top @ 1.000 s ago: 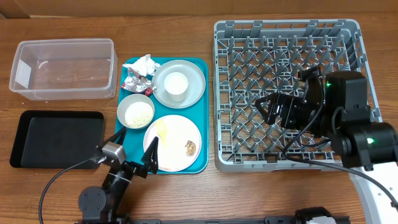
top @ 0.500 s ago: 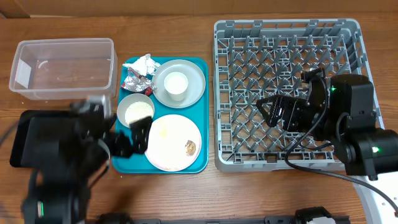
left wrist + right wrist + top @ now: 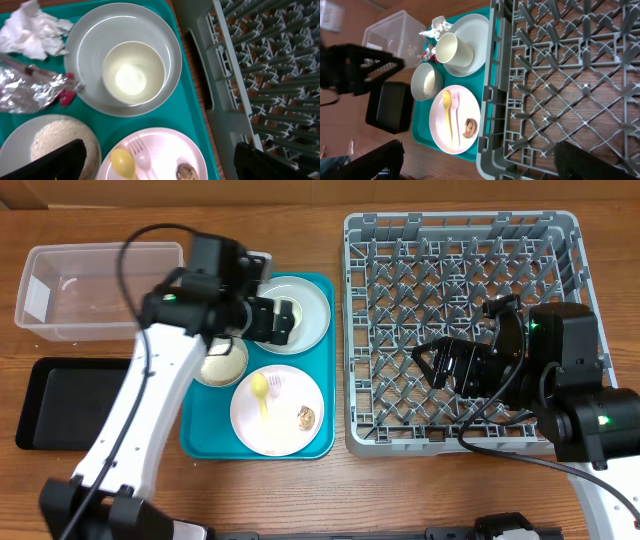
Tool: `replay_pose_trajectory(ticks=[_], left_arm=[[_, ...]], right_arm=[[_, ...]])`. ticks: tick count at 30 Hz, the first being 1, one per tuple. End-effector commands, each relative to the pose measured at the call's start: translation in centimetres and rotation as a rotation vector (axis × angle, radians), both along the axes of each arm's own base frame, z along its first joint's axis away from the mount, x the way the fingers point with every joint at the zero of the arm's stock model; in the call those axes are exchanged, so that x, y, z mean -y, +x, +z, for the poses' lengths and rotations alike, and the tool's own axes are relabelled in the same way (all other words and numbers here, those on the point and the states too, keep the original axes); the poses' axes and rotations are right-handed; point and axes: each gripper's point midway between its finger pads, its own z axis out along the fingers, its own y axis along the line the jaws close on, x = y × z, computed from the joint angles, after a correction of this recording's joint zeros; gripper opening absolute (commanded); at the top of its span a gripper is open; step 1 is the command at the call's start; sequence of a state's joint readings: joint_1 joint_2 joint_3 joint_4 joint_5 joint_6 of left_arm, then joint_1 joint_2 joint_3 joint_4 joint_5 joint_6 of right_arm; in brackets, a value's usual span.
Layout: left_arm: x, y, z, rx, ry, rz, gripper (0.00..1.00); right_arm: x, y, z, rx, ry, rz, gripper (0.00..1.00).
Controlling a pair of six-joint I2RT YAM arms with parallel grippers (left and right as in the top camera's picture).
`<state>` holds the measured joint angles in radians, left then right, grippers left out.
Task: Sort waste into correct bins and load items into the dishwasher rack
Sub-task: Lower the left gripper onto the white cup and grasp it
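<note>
My left gripper (image 3: 268, 320) is open and empty, hovering over the white cup (image 3: 133, 72), which stands on the grey plate (image 3: 167, 45). Its fingers frame the pinkish plate (image 3: 160, 147), which holds the pale-yellow utensil (image 3: 122, 162), a white fork (image 3: 142, 157) and the brown scrap (image 3: 186, 171). The white napkin (image 3: 32, 30) and foil wrapper (image 3: 27, 90) lie at the tray's far left. The grey bowl (image 3: 222, 362) holds rice. My right gripper (image 3: 440, 365) is open and empty above the grey rack (image 3: 460, 240). The clear tub (image 3: 100, 290) and black tray (image 3: 85, 400) stand to the left.
The dishes and waste sit on a teal serving tray (image 3: 262, 450) between the bins and the rack. The left arm crosses above the bowl and hides the napkin and foil in the overhead view. The rack (image 3: 560, 75) holds nothing.
My left arm has swung from the table's front edge up over the teal tray and now hovers over the cup. The right arm has barely moved.
</note>
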<state>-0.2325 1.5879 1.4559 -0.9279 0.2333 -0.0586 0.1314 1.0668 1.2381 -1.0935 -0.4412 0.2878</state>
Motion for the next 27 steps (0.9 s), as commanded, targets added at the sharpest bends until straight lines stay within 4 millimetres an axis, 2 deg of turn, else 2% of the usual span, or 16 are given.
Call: replay_pose_trajectory(ticks=[1,4,11,14,19,21,23,25,27], left_arm=[[0.1,1.9,-0.2,0.037,0.053,0.028,0.87],[-0.1,2.9,-1.2,0.029,0.055,0.074,1.00],[1.2,5.0,-7.1,-0.046,0.088,0.055,0.99],[1.0,5.6,-9.2,-0.066,0.124,0.062,0.99],[0.9,6.2,-9.3,-0.045,0.136,0.074,1.00],[0.9,6.2,-9.3,-0.046,0.138,0.074,0.94],[0.1,6.3,-9.4,-0.043,0.172,0.098,0.81],[-1.4,6.6,-9.4,-0.043,0.206,0.185,0.79],[-1.7,7.0,-9.3,-0.041,0.179,0.220,0.80]], right_arm=[[0.0,-0.1,1.3,0.040,0.006,0.003,1.00],[0.1,-0.4,1.1,0.026,0.004,0.004,1.00],[0.6,-0.3,0.8,0.021,-0.027,-0.019,1.00],[0.9,-0.5,0.5,0.008,-0.041,-0.028,1.00],[1.1,-0.4,0.4,0.008,-0.051,-0.038,1.00],[1.1,-0.4,0.4,0.009,-0.052,-0.038,1.00],[1.1,-0.4,0.4,0.009,-0.052,-0.038,1.00],[1.1,-0.4,0.4,0.008,-0.053,-0.038,1.00],[1.2,-0.4,0.3,0.005,-0.055,-0.040,1.00]])
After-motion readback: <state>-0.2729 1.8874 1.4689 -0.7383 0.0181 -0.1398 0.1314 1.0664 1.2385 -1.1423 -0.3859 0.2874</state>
